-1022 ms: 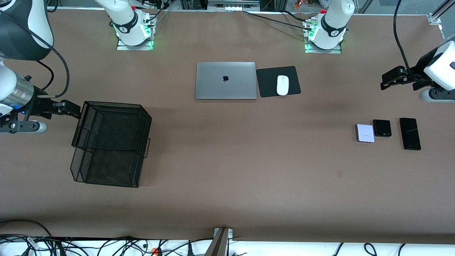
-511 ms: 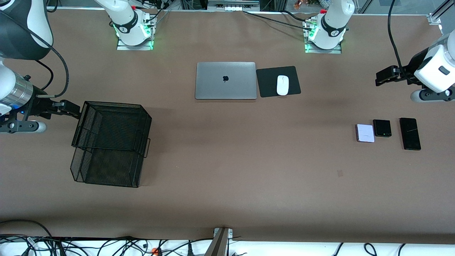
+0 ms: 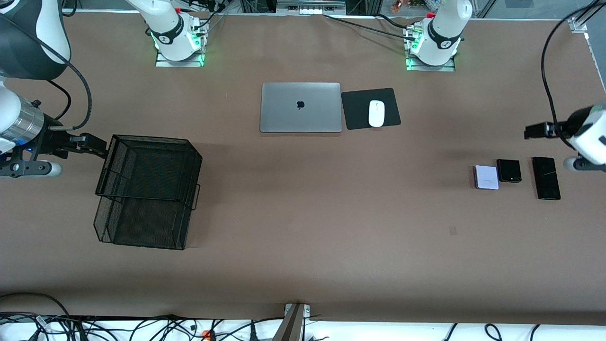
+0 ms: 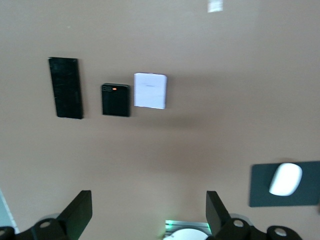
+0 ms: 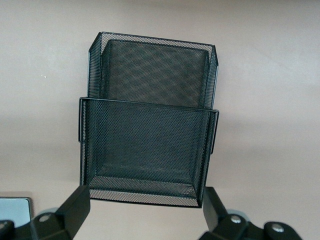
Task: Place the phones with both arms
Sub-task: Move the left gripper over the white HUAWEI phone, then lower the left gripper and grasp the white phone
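Three phones lie in a row near the left arm's end of the table: a small white/lilac phone (image 3: 486, 177), a small squarish black phone (image 3: 509, 170) and a longer black slab phone (image 3: 546, 178). They also show in the left wrist view: the white phone (image 4: 150, 90), the small black phone (image 4: 115, 99), the slab (image 4: 66, 87). My left gripper (image 3: 534, 131) hangs open and empty in the air above the table, over the spot beside the slab phone (image 4: 149, 212). My right gripper (image 3: 92, 143) waits open and empty at the edge of the black mesh tray (image 3: 149, 189), also in its wrist view (image 5: 145, 210).
A closed grey laptop (image 3: 300, 107) lies mid-table near the bases, with a white mouse (image 3: 376, 113) on a black mouse pad (image 3: 355, 111) beside it. The mesh tray (image 5: 150, 120) has two tiers. Cables run along the front edge.
The left arm swung toward the phones: its gripper moved from higher in the front view down to just above the slab phone. The right arm has not moved.
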Controlling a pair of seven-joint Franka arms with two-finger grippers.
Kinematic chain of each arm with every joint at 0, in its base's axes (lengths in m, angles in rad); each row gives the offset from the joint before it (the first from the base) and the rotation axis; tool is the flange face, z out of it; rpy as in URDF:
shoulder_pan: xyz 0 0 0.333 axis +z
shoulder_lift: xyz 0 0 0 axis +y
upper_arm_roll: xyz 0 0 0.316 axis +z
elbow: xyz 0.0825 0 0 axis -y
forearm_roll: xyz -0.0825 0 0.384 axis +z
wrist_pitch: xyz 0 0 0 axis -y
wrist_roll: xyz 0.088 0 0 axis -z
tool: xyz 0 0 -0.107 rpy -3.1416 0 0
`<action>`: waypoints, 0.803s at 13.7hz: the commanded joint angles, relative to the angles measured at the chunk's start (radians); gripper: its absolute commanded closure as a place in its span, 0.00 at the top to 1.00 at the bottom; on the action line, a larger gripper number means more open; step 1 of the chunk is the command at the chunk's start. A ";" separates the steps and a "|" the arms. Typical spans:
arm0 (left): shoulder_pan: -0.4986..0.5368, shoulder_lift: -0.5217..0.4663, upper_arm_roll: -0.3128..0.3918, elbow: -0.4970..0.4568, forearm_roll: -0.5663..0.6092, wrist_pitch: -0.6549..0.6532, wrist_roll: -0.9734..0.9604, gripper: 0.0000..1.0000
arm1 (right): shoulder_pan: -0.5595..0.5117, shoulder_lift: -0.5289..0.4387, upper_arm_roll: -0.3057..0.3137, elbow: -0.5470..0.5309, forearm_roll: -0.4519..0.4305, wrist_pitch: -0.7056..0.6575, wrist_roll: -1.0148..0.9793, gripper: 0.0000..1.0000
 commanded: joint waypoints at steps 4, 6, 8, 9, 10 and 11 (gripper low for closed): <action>-0.069 0.097 -0.014 0.008 0.135 0.013 -0.092 1.00 | -0.007 -0.014 0.006 -0.004 -0.002 -0.012 -0.018 1.00; -0.063 0.100 -0.015 -0.007 0.158 0.028 -0.101 1.00 | -0.009 -0.014 0.006 -0.004 -0.002 -0.012 -0.018 1.00; -0.052 0.058 -0.015 -0.096 0.163 0.115 -0.078 1.00 | -0.009 -0.014 0.006 -0.004 -0.002 -0.012 -0.018 1.00; -0.042 0.032 -0.014 -0.156 0.169 0.175 -0.061 1.00 | -0.009 -0.014 0.006 -0.004 -0.002 -0.012 -0.018 1.00; 0.007 0.009 -0.017 -0.205 0.169 0.235 -0.002 1.00 | -0.009 -0.014 0.006 -0.004 -0.002 -0.012 -0.018 1.00; 0.041 -0.007 -0.017 -0.251 0.154 0.289 0.114 1.00 | -0.009 -0.014 0.006 -0.004 -0.002 -0.012 -0.018 1.00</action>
